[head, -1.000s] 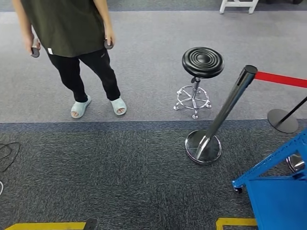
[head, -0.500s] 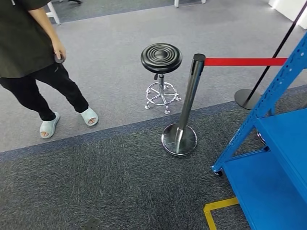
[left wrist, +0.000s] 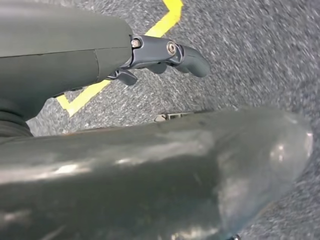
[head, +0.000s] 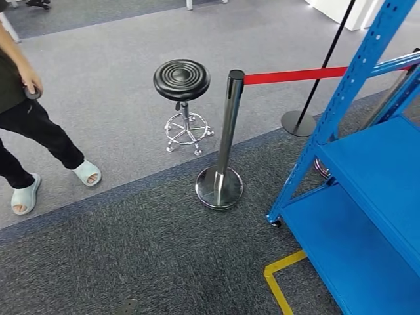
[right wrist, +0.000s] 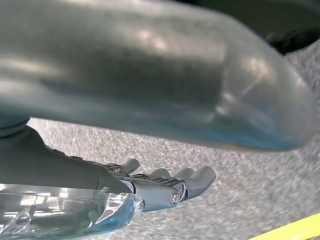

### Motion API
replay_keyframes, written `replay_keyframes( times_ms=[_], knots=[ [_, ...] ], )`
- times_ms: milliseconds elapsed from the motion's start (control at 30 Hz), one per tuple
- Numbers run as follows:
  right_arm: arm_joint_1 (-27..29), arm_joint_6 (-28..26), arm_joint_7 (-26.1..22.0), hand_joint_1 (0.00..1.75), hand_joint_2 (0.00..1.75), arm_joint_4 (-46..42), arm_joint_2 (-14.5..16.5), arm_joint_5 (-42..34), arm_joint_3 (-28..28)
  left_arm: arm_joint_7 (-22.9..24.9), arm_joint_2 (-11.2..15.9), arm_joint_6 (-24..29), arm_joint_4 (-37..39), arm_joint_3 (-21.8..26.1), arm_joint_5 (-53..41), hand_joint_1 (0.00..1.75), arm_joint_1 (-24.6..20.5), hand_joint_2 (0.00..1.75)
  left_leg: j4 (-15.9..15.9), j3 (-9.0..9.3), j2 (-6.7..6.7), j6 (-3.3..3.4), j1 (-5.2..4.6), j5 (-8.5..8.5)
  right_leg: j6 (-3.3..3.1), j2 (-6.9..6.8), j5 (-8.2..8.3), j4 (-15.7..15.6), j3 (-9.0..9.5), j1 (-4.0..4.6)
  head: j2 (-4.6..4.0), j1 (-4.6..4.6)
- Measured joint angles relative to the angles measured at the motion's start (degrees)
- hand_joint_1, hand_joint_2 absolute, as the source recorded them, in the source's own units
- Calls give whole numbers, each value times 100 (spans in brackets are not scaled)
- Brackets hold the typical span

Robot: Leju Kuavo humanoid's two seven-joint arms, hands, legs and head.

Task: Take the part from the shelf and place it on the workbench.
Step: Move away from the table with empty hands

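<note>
At the left edge of the head view a person [head: 29, 131] stands on the lighter grey carpet in pale slippers, one hand around a small dark controller [head: 31, 92]. Further right stands a black round stool [head: 182, 80] on a chrome base, and just beside it a chrome barrier post [head: 225, 141] on a round foot, with a red belt [head: 297, 75] running off toward a second, dark post [head: 324, 62] behind. On the right rises the blue shelf [head: 376, 177], its slanted upright and two flat levels showing; what can be seen of them carries nothing, and the part to be fetched is not in view. Yellow floor tape [head: 278, 279] marks a corner near the shelf's foot.

The left hand [left wrist: 166, 55] hangs over the dark carpet in its wrist view, fingers stretched out and slightly apart, with nothing in them. The right hand [right wrist: 166, 185] likewise hangs above the carpet, fingers extended side by side and holding nothing; a clear cover lies alongside the wrist.

As for progress, the task looks to be at its very start. The robot faces the shelf at an angle, not squarely, neither arm is raised, and no workbench is in sight. What seems to remain is finding the part on the shelf, grasping it, carrying it over and setting it down.
</note>
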Motion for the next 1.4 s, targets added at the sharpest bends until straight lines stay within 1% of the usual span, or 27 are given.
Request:
replay_keyframes(
  times_ms=[33,100,167,200,267,300,367,433,500,533,567,633,700,767,800,833,867,933,1000,1033,1100,1133,1200,1233,1300,1367,1400],
  knots=[
    [7,-19,-19,0,0,0,0,-1,-9,5,-3,-11,0,-5,-10,0,0,0,0,19,78,-9,1,-15,7,-29,116,-141,88,-3,0,1],
    [12,-37,-39,0,0,0,1,-1,-19,18,-11,-20,0,-16,-34,0,-2,0,2,81,218,-47,-2,-59,3,-225,480,-923,528,0,0,4],
    [-2,-28,-45,0,0,0,1,1,-19,42,-15,-25,0,-22,-46,0,-3,0,14,136,330,-105,-31,-111,-56,-413,684,-1509,862,12,0,-3],
    [-7,-22,-47,0,0,0,1,1,-19,60,-15,-28,0,-25,-50,0,-8,0,18,154,379,-134,-45,-124,-98,-438,700,-1594,904,24,0,-7],
    [-2,-11,-42,0,0,0,0,1,-19,94,-17,-35,0,-33,-54,0,-25,0,12,174,459,-195,-36,-138,-187,-300,719,-1596,881,33,0,-11],
    [1,-9,-39,0,0,0,0,0,-19,108,-19,-41,0,-39,-57,0,-35,0,36,171,399,-229,-21,-171,-223,-235,732,-1606,872,27,0,-14],
    [-12,-7,-32,0,0,0,0,0,-19,135,-21,-53,0,-48,-63,0,-44,0,379,21,112,-285,5,-407,-286,-101,759,-1631,871,-5,0,-31],
    [-28,1,-30,0,0,0,0,1,-19,160,-19,-59,0,-49,-73,0,-36,0,1151,-357,-124,-308,11,-779,-315,45,768,-1633,856,-15,0,-47],
    [-26,8,-29,0,0,0,0,-1,-20,172,-13,-59,0,-49,-87,0,-27,0,1679,-658,-166,-313,13,-894,-321,216,774,-1633,849,-19,0,-49],
    [-23,8,-29,0,0,0,0,-1,-20,172,-9,-59,0,-49,-92,0,-28,0,1633,-666,-177,-309,16,-776,-314,306,780,-1633,849,-23,0,-49],
    [-22,8,-28,0,0,0,1,-2,-21,172,-7,-57,0,-50,-96,0,-30,0,1376,-567,-215,-304,23,-568,-300,398,789,-1632,851,-31,0,-48],
    [-30,8,-27,0,0,0,1,-1,-21,172,-5,-54,0,-51,-97,0,-35,0,584,-220,-484,-294,62,-174,-247,578,805,-1616,835,-37,0,-54],
    [-36,8,-27,0,0,-1,0,-1,-21,174,-5,-52,0,-51,-99,0,-39,0,121,-25,-712,-266,89,-58,-171,725,825,-1614,789,-39,1,-60],
    [-15,8,-24,0,0,-1,0,0,-21,176,-8,-51,0,-53,-103,0,-44,0,67,-16,-651,-193,80,-61,-88,848,863,-1655,731,-59,1,-65],
    [0,8,-23,0,0,0,0,1,-21,177,-9,-51,0,-55,-105,0,-49,0,56,-14,-578,-147,78,-46,-56,806,861,-1650,706,-61,0,-65],
    [7,9,-25,0,0,0,0,0,-21,177,-11,-51,0,-56,-107,0,-52,0,44,-11,-500,-103,80,-31,-31,670,800,-1566,655,-53,0,-40],
    [6,10,-31,0,0,0,0,0,-21,177,-13,-51,0,-57,-108,0,-49,0,33,-8,-412,-66,81,-21,-13,482,670,-1366,567,-41,0,-16],
    [-12,19,-47,0,0,0,0,0,-21,182,-11,-48,0,-57,-108,0,-26,0,32,-3,-233,-21,50,-28,7,114,271,-653,246,-26,0,26],
    [-12,26,-54,0,0,0,0,0,-21,188,-5,-43,0,-56,-110,0,-5,0,34,4,-43,-7,23,-41,18,10,50,-68,-7,-28,0,25],
    [-5,26,-53,0,0,0,0,-1,-21,190,-3,-41,0,-56,-111,0,-4,0,36,12,42,-7,17,-51,19,-11,95,-57,11,-27,0,26],
    [5,24,-43,0,0,0,0,-2,-22,190,-3,-40,0,-57,-113,0,-12,0,38,54,183,-32,12,-80,4,-130,416,-648,370,-22,0,27],
    [1,23,-39,0,0,0,0,-2,-22,190,-3,-40,0,-56,-112,0,-12,0,43,81,243,-58,-4,-105,-16,-286,557,-1041,599,-8,0,31],
    [-16,24,-36,0,0,0,0,-1,-23,195,2,-38,0,-55,-108,0,-11,0,53,128,348,-118,-37,-146,-82,-492,692,-1511,871,13,0,20],
    [-19,25,-33,0,0,0,0,0,-23,200,5,-37,0,-55,-106,0,-13,0,53,143,402,-148,-50,-157,-120,-499,690,-1560,888,26,0,14],
    [-12,26,-31,0,0,0,0,1,-23,211,8,-33,0,-55,-104,0,-29,0,50,170,455,-211,-35,-178,-192,-349,712,-1568,866,20,0,5],
    [-18,26,-33,0,0,-1,0,-1,-24,215,8,-31,0,-55,-104,0,-40,0,270,85,215,-277,-10,-359,-263,-200,743,-1594,857,-8,0,-13],
    [-26,28,-36,0,0,-1,0,-1,-25,216,9,-29,0,-55,-104,0,-38,0,554,-46,41,-300,1,-532,-291,-124,757,-1603,849,-24,0,-28]
  ],
)
